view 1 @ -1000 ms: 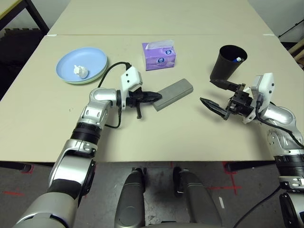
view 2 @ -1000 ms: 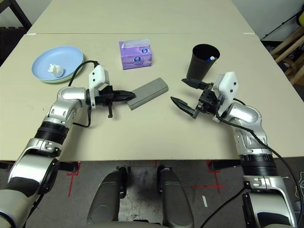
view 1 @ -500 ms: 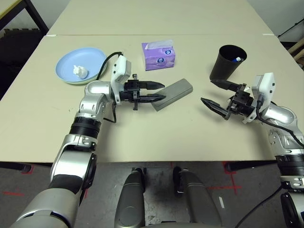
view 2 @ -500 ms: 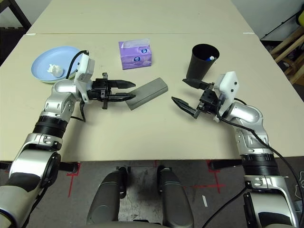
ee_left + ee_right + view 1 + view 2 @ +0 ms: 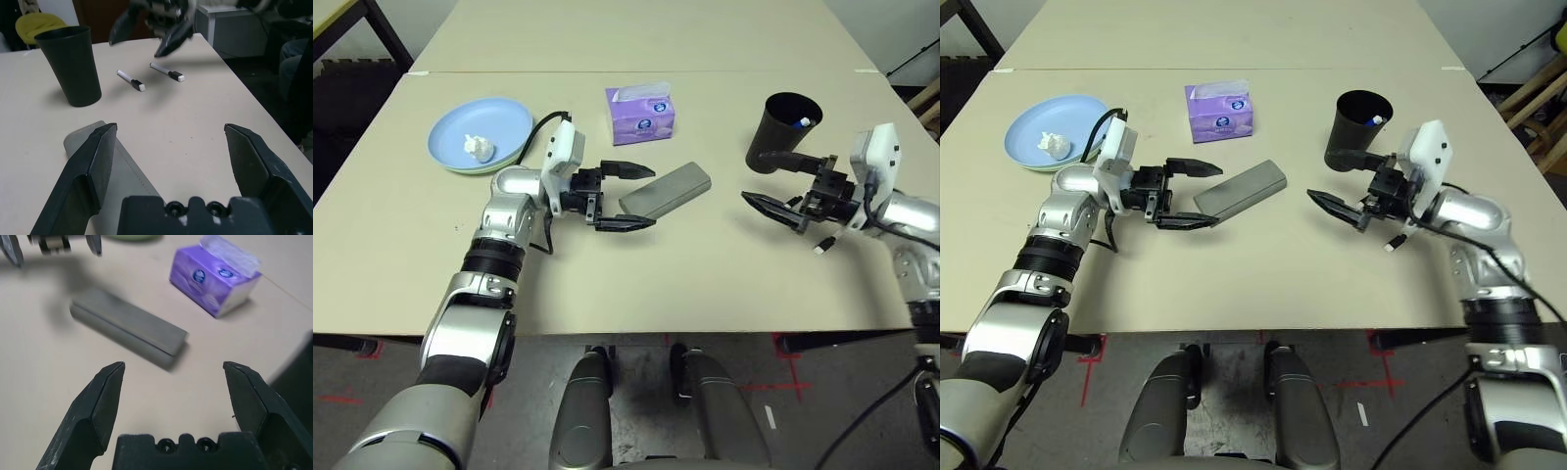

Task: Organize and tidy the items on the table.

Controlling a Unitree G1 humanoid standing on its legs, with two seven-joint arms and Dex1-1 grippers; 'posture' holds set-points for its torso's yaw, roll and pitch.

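Note:
My left gripper (image 5: pixel 648 196) is open over the table (image 5: pixel 705 294), its fingers either side of the near end of the grey glasses case (image 5: pixel 674 188), which lies flat close to one finger (image 5: pixel 93 161). To the right, my right gripper (image 5: pixel 754 178) hangs open just in front of the black cup (image 5: pixel 788 127), holding nothing. A white-tipped pen stands in the cup. Two white pens with black caps (image 5: pixel 131 81) lie on the table under the right arm. The light blue plate (image 5: pixel 499 122) sits on a pale green one at the far left, with the crumpled tissue (image 5: pixel 480 147) on it.
A purple tissue box (image 5: pixel 641 113) stands behind the case, between the plates and the cup. A seam to a second table (image 5: pixel 636 70) runs across the back. The table's front edge lies near my body.
My left gripper went from shut to wide open at the case's end. The right arm shifted slightly to the right, uncovering a pen beneath it.

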